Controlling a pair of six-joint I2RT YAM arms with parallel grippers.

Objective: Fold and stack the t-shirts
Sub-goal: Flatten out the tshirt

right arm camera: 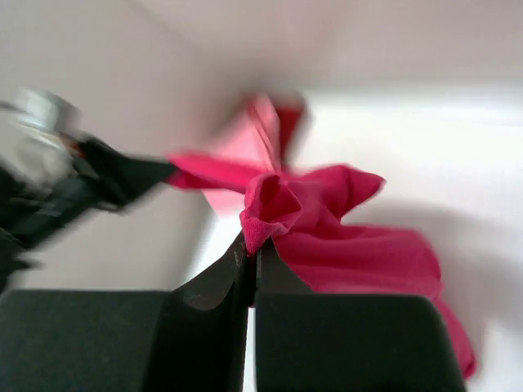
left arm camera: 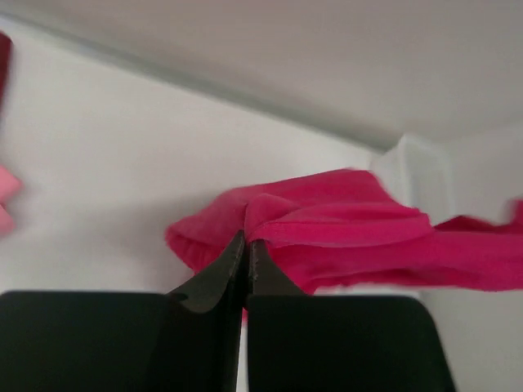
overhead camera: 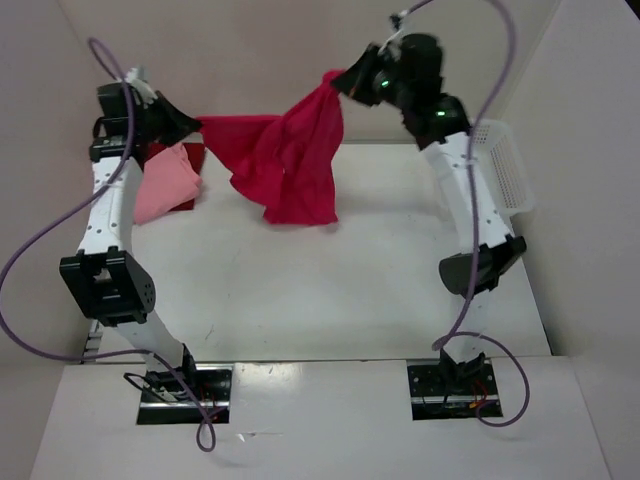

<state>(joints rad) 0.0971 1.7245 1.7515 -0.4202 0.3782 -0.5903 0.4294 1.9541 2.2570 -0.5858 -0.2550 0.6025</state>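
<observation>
The bright magenta-crimson t-shirt (overhead camera: 290, 160) hangs in the air above the far part of the table, stretched between both grippers. My left gripper (overhead camera: 192, 124) is shut on its left end, seen close in the left wrist view (left arm camera: 248, 238) with the cloth (left arm camera: 343, 237) bunched at the tips. My right gripper (overhead camera: 345, 85) is shut on its right end, higher up, also in the right wrist view (right arm camera: 251, 243) with the cloth (right arm camera: 343, 237) draped below. The light pink t-shirt (overhead camera: 165, 185) lies folded at the far left on top of the dark red t-shirt (overhead camera: 190, 160).
A white plastic mesh basket (overhead camera: 505, 165) stands at the far right behind the right arm. Beige walls close the table (overhead camera: 330, 290) on the left, back and right.
</observation>
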